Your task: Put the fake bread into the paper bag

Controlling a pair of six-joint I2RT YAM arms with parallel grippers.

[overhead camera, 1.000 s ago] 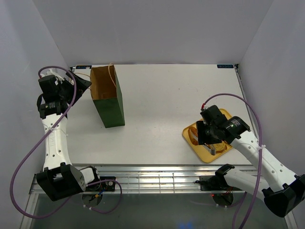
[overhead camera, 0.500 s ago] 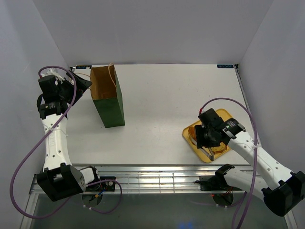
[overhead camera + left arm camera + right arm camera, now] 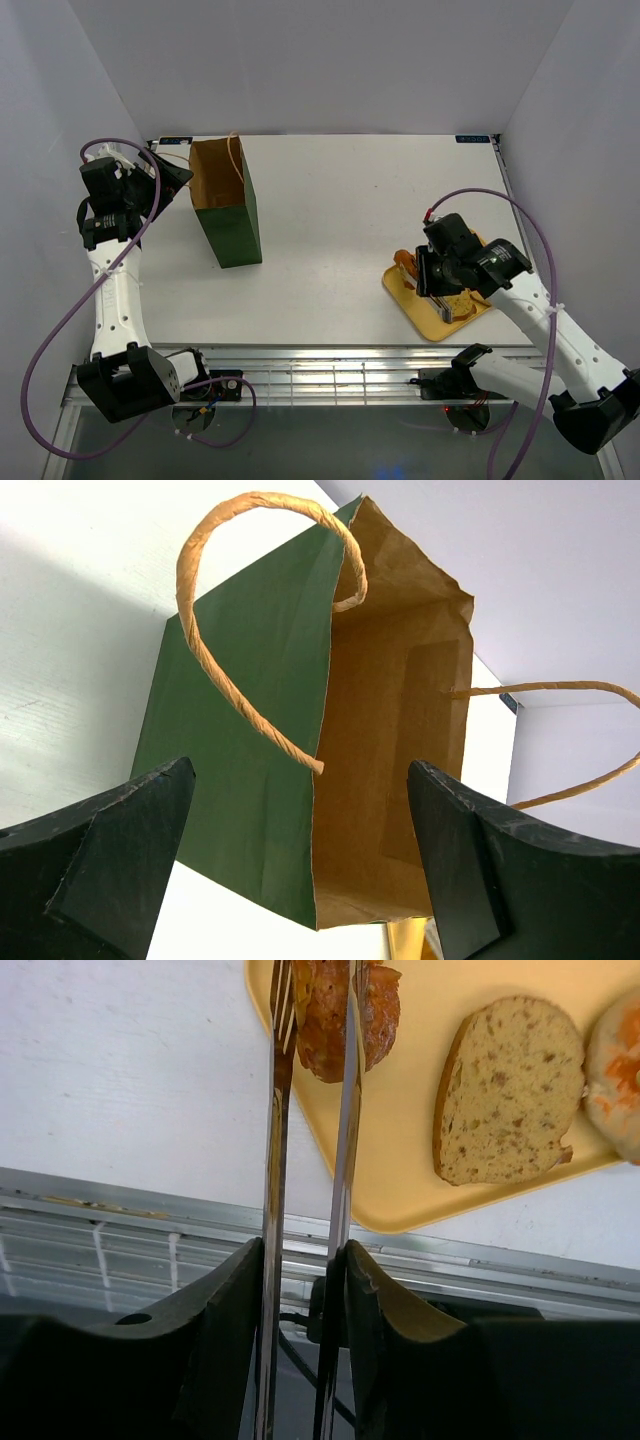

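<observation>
Your right gripper [image 3: 303, 1270] is squeezed narrow on the handles of the metal tongs [image 3: 275, 1160]. The tong tips pinch a glazed brown roll [image 3: 322, 1030]. The roll sits over the left corner of the yellow tray [image 3: 430, 1200], by the bench's right edge toward the near-right corner. I cannot tell whether it has cleared the tray floor. A speckled bread slice [image 3: 510, 1090] and a round bun [image 3: 618, 1070] lie on the tray beside it, apart from the tongs.

The step in hand looks like the lift and carry. Hold the squeeze steady, since the tips grip only the roll's near part and a slack grip would likely drop it. Raise it straight up before you swing left, so that it misses the tray lip. The paper bag [image 3: 232, 225] stands upright near the far-left corner of the bench [image 3: 330, 200], well apart from the tray, its mouth open upward. Bring the tong tips above the brown opening, clear of the cord handles, then release.

Your right arm reaches forward from its base, the wrist turned down over the tray. Your left arm is folded up along the left edge. The left gripper [image 3: 172, 178] is spread wide and empty, just beside the bag's mouth and facing it.
</observation>
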